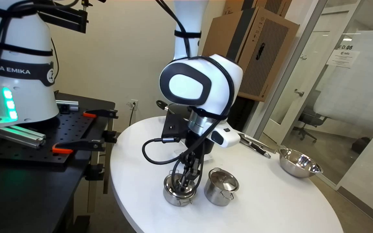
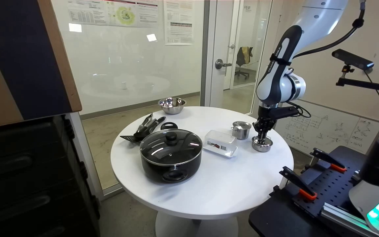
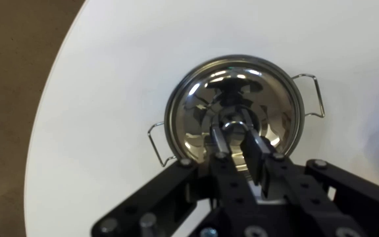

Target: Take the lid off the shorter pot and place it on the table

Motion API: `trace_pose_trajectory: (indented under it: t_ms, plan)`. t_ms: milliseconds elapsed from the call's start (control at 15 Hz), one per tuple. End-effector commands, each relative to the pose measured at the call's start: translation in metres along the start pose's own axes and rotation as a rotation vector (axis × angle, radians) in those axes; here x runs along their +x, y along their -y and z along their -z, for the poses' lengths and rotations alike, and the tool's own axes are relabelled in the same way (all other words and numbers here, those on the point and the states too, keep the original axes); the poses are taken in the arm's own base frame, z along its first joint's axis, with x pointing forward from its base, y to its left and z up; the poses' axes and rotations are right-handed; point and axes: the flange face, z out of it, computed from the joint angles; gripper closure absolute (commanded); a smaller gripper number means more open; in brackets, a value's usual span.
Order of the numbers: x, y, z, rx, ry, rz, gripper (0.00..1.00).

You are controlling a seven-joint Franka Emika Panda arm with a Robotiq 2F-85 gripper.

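Observation:
The shorter pot (image 1: pixel 174 199) is a low shiny steel pot with wire handles. It stands upright near the edge of the round white table (image 1: pixel 257 213); it also shows in an exterior view (image 2: pixel 261 148). The shiny round lid (image 3: pixel 233 92) sits on the pot and fills its top in the wrist view. My gripper (image 3: pixel 235 130) points straight down with its fingers on both sides of the lid's centre knob, and looks shut on it. In both exterior views the gripper (image 1: pixel 183 188) (image 2: pixel 261 140) hides part of the lid.
The taller steel pot (image 1: pixel 218 195), with its own lid, stands close beside the shorter pot. A clear plastic box (image 2: pixel 220 144), a black pot with glass lid (image 2: pixel 171 164), dark utensils (image 2: pixel 146 126) and a steel bowl (image 2: pixel 172 106) also stand on the table.

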Motion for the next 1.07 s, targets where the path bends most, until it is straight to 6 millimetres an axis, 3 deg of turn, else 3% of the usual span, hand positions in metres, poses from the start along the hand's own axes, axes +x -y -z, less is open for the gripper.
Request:
trace_pose_trajectory:
  t_ms: [0,467,1000]
  plan:
    - [-0.012,0.002,0.021,0.033,-0.029,0.026,0.95]
    - [-0.032,0.022,0.059,0.075,-0.063,0.162,0.95]
    - [-0.084,0.088,0.034,0.035,0.047,0.43,0.95]
